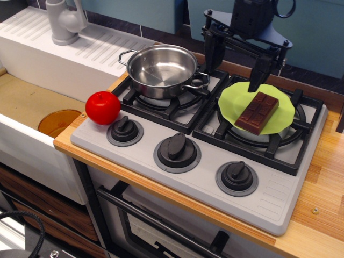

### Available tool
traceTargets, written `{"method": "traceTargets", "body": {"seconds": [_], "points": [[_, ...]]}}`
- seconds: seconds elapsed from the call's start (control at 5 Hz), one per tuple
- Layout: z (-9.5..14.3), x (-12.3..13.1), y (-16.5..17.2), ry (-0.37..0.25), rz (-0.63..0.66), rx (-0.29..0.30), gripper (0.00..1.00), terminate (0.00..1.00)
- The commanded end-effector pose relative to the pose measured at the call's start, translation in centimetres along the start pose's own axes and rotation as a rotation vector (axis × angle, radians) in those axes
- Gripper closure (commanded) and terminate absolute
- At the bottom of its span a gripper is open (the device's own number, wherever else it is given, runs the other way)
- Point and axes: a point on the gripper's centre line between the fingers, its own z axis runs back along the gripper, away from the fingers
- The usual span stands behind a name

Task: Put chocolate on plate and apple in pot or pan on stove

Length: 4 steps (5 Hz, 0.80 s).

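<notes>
Grey stove (161,177) filling the centre of the frame, three black knobs along its front. Steel pot (160,70) on the upper-left burner, empty. Gripper (236,60) at the top right, raised above the back of the stove, jaws spread wide, holding nothing. Green plate (231,105) on the right burner. Red apple (102,107) at left of centre, on the stove's left edge beside the nearest knob, well apart from the gripper. Chocolate (257,112) already lying on the plate. Apple likely light, rigid, glossy and prone to roll; best pinched across its widest middle, jaws squarely either side.
</notes>
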Motion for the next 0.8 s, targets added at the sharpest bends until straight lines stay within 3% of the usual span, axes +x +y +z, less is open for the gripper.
{"method": "traceTargets", "body": {"seconds": [0.0,0.2,0.6], "points": [[3.5,-2.4,5.1,-0.103,0.047,0.16,0.0,0.0],[3.7,-3.3,6.8,-0.112,0.058,0.233,0.0,0.0],[2.7,-4.5,10.6,-0.121,0.057,0.251,0.0,0.0]]}}
